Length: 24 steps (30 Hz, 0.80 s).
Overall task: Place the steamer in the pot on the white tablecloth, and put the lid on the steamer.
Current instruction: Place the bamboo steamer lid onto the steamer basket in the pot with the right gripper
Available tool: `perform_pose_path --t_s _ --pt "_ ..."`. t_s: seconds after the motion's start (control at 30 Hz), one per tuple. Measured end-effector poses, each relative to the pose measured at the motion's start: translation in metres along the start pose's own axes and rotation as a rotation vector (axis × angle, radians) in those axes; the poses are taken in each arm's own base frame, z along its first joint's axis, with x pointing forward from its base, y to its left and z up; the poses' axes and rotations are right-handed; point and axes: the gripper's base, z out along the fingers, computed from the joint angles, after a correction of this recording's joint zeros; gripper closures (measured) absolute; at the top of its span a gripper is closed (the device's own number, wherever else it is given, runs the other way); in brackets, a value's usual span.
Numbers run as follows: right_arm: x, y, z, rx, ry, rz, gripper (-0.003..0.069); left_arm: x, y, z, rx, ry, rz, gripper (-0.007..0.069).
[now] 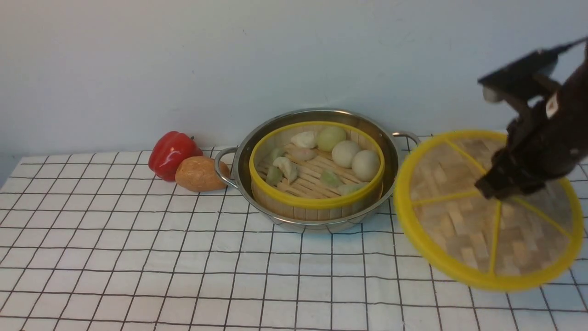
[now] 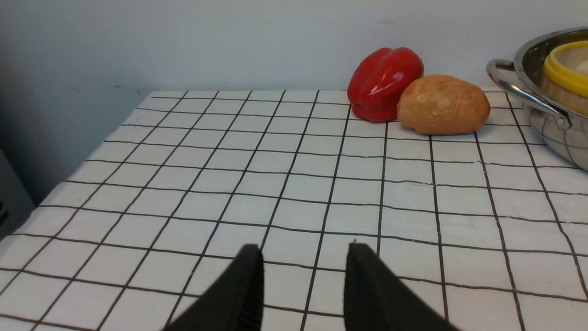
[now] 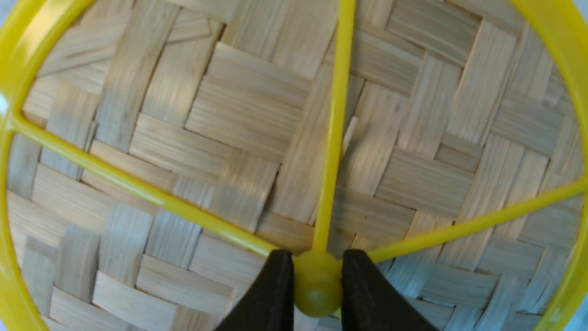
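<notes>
The white tablecloth [image 1: 138, 257] with its thin black grid fills the bench from the near edge to the wall. The pot [image 1: 321, 226], a wide shiny pan with two loop handles, stands at the middle of the cloth's far edge. The steamer [image 1: 317, 202] sits inside it, upright, its yellow rim level with or a little above the steel rim, and it has no cover on it. The lid [image 1: 459, 220] is off to the right of the pot, over the cloth's right edge, tilted so its woven face and yellow spokes turn toward the near side. Its low rim is well above the cloth. The right gripper [image 1: 487, 188] has the lid by its centre: in the wrist view both black fingers [image 3: 271, 294] press on either side of the round yellow hub [image 3: 317, 285]. A red pepper [image 1: 172, 154] lies by the far edge, left of the pot, with a brown potato-like lump [image 1: 200, 174] against it and just beside the pot's left handle. The left gripper [image 2: 303, 250] hangs over the cloth's left half, its jaws apart with only bare grid between them. Pale buns [image 1: 353, 158] and dumplings [image 1: 287, 168] rest on the steamer's slats.
</notes>
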Motion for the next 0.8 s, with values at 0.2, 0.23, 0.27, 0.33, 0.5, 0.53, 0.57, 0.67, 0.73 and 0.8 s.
perform_pose_path --t_s 0.2,0.23,0.27,0.33,0.5,0.53,0.57,0.67,0.73,0.8 --pt "-0.052 0.008 -0.023 -0.132 -0.206 -0.173 0.0512 0.0 0.0 0.0 0.0 0.0 0.0 0.0382" --pt "-0.054 0.009 -0.021 -0.138 -0.207 -0.181 0.0512 0.0 0.0 0.0 0.0 0.0 0.0 0.0382" --pt "-0.065 0.009 -0.021 -0.15 -0.231 -0.206 0.0512 0.0 0.0 0.0 0.0 0.0 0.0 0.0382" --pt "-0.074 0.008 -0.016 -0.16 -0.233 -0.228 0.0512 0.0 0.0 0.0 0.0 0.0 0.0 0.0382" --pt "-0.104 0.01 0.017 -0.163 -0.199 -0.33 0.0512 0.0 0.0 0.0 0.0 0.0 0.0 0.0382" --pt "-0.111 0.014 0.024 -0.157 -0.203 -0.363 0.0512 0.0 0.0 0.0 0.0 0.0 0.0 0.0382" --pt "-0.118 0.018 0.034 -0.151 -0.196 -0.399 0.0512 0.0 0.0 0.0 0.0 0.0 0.0 0.0382" --pt "-0.127 0.026 0.044 -0.145 -0.201 -0.446 0.0512 0.0 0.0 0.0 0.0 0.0 0.0 0.0382" --pt "-0.136 0.038 0.064 -0.145 -0.189 -0.51 0.0512 0.0 0.0 0.0 0.0 0.0 0.0 0.0382" --pt "-0.141 0.044 0.076 -0.143 -0.182 -0.545 0.0512 0.0 0.0 0.0 0.0 0.0 0.0 0.0382"
